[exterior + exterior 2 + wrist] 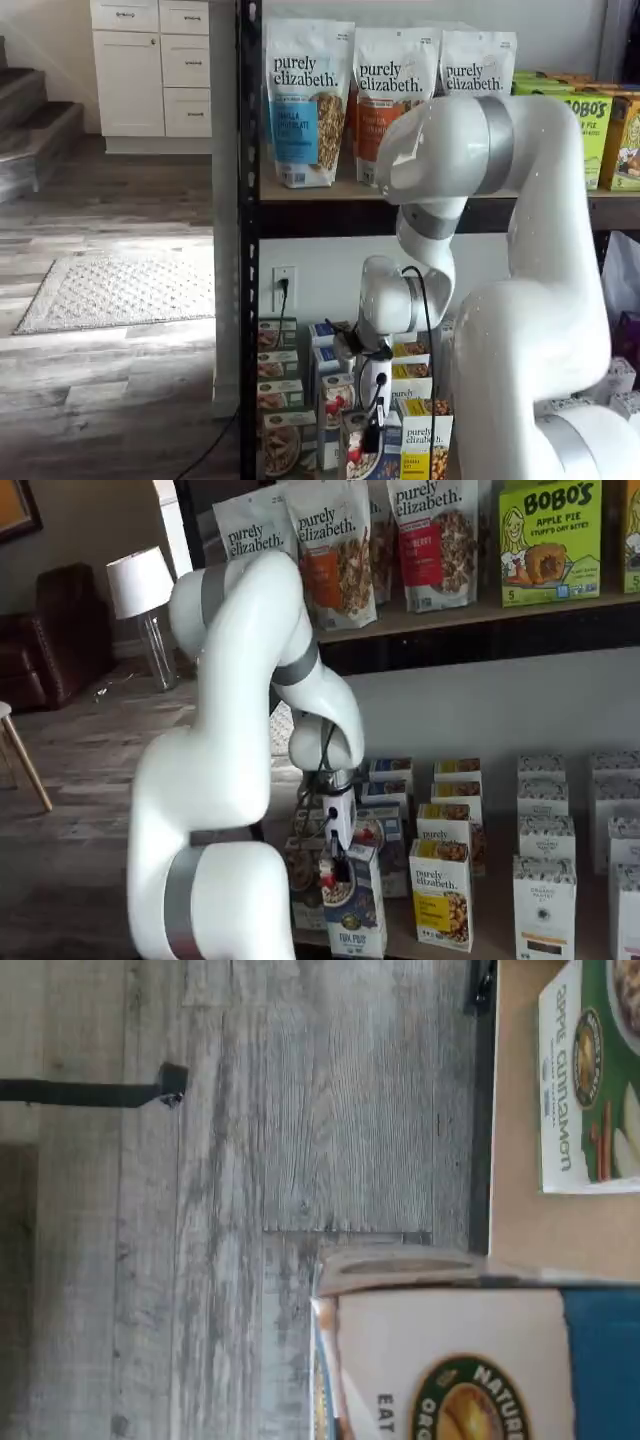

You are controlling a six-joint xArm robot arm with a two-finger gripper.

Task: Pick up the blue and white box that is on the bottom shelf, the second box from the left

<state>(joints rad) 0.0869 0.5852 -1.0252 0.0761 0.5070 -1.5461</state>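
white-bodied gripper (338, 865) with black fingers hangs low at the front of the bottom shelf (470, 950), clenched on the blue and white box (356, 905); in both shelf views the fingers sit on the carton's top part. same gripper (372, 425) shows in a shelf view with a black cable running down beside it. box (362, 452) stands upright at the front of its row, blue lower part, berries picture on its face; whether it is lifted off the board, cannot tell. just beside it a yellow and white carton (441, 892), more yellow ones in a row behind. brownish cartons (283, 440) line the row on the box's other side, next to the black rack post (248, 250). white xarm (225, 780) bends down from above in front of the rack. upper wood-board tier carries tall purely elizabeth granola bags (307, 100) and green bobo's boxes (550, 540). wrist view is turned sideways: close white carton top with blue edge (470, 1360), a green and white apple cinnamon carton (592, 1080) on the tan shelf board (520, 1220), grey wood-plank floor (250, 1210) beyond.
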